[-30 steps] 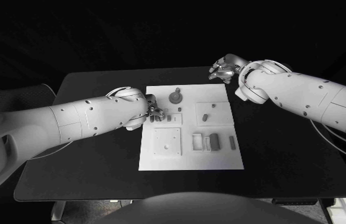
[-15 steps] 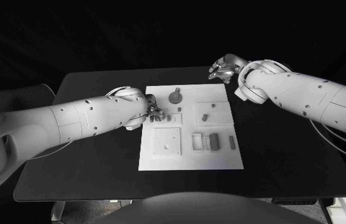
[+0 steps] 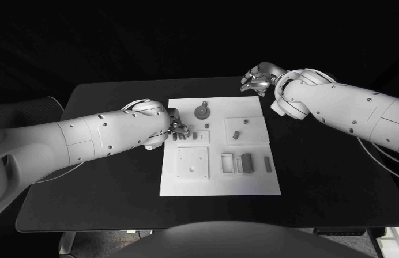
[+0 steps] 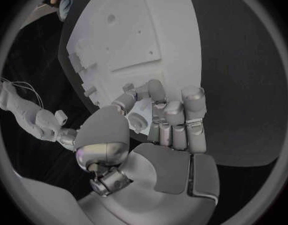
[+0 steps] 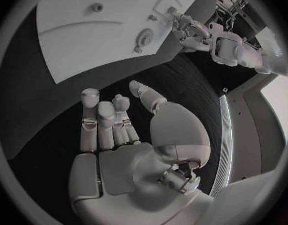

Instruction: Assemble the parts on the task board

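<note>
the black table (image 3: 100, 200) carries the white task board (image 3: 220, 145) at its middle; dark surroundings beyond. grey parts (image 3: 246, 162) lie toward the board's near right corner. the left hand (image 3: 177, 128) sits at the board's left edge, fingers curled; whether it holds a part cannot be told. the right hand (image 3: 259, 79) hovers past the far right corner, fingers curled, holding nothing; the right wrist view shows its palm (image 5: 128, 135) against the dark cloth past the table's edge.
</note>
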Controlling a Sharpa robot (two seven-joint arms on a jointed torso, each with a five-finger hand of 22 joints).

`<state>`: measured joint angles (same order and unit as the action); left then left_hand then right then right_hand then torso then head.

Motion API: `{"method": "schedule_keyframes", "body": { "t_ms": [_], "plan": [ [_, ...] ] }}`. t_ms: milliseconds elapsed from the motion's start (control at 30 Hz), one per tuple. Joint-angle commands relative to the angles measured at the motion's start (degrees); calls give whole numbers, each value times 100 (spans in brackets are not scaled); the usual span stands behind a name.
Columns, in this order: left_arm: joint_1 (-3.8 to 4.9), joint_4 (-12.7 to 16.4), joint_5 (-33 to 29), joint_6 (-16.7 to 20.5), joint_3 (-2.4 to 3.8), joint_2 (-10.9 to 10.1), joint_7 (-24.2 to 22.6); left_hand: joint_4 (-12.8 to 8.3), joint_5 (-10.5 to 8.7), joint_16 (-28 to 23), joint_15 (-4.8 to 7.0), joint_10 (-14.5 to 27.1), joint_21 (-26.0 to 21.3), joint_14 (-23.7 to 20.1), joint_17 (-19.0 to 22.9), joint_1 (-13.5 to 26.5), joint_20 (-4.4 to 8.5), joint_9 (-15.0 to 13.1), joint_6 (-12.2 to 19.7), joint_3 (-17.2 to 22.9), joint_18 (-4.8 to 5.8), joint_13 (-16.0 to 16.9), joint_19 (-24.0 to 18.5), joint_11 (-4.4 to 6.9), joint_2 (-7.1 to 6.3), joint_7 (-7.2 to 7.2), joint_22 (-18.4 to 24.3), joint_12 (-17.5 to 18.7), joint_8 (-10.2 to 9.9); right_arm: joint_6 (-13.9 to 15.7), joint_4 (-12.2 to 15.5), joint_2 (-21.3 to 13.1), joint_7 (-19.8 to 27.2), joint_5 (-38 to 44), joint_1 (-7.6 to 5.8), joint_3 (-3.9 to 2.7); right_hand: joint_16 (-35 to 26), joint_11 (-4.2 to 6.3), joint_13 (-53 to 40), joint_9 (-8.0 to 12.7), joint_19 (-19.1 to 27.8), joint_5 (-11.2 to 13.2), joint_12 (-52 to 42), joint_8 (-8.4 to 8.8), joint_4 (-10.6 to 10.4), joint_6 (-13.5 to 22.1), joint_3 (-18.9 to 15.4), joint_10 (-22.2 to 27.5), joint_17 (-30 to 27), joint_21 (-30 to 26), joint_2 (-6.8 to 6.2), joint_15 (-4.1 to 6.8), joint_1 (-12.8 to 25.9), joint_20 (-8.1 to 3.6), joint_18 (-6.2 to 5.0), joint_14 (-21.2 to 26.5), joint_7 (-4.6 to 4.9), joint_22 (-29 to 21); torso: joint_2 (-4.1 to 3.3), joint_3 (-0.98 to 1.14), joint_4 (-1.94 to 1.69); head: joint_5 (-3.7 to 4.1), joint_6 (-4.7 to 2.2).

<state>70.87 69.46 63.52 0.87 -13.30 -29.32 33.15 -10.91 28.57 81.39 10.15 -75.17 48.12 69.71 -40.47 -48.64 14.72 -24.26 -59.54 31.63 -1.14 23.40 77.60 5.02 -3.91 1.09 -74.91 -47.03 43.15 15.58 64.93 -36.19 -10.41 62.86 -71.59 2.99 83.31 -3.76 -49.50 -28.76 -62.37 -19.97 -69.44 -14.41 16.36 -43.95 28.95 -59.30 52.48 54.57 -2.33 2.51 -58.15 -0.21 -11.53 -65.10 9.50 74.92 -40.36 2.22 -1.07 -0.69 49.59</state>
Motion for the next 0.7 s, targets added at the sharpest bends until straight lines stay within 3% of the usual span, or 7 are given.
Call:
{"method": "schedule_keyframes", "body": {
  "t_ms": [33, 333, 700],
  "plan": [
    [-41, -11, -8, -135, -30, 8, 69, 53, -85, 1, 96, 18, -13, 54, -9, 140, 2, -4, 25, -133, -333, -10, 16, 5, -56, -6, -88, -41, 16, -74, 6, -2, 30, 20, 1, 0, 14, 2, 9, 6, -28, -26, -24, -20, -1, -26, 31, 52, -9, -38, 9, -12, 56, -25, -347, 23, 77, 77, -1, 0, 1, -1, 0],
    [-41, -17, -22, -79, -30, 10, 49, 225, -380, -6, 102, 32, -27, 46, -13, 260, 12, 5, 41, -227, -348, -20, -4, 9, -151, -11, -89, -46, 24, -77, 8, -2, 31, 20, 1, 0, 15, 2, 9, 6, -28, -27, -25, -20, 0, -26, 32, 52, -9, -38, 10, -12, 56, -26, -347, 22, 77, 77, 0, 0, 0, 2, 3],
    [-41, -24, -34, -98, -30, 13, 36, 259, -441, -8, 103, 41, -31, 41, -15, 264, 17, 9, 51, -228, -356, -25, -11, 9, -185, -11, -90, -47, 25, -87, 1, 0, 30, 20, 1, 0, 15, 2, 10, 6, -29, -27, -26, -21, 1, -26, 33, 51, -10, -38, 11, -12, 55, -26, -347, 22, 77, 77, -1, 1, 2, 0, 7]
  ]
}}
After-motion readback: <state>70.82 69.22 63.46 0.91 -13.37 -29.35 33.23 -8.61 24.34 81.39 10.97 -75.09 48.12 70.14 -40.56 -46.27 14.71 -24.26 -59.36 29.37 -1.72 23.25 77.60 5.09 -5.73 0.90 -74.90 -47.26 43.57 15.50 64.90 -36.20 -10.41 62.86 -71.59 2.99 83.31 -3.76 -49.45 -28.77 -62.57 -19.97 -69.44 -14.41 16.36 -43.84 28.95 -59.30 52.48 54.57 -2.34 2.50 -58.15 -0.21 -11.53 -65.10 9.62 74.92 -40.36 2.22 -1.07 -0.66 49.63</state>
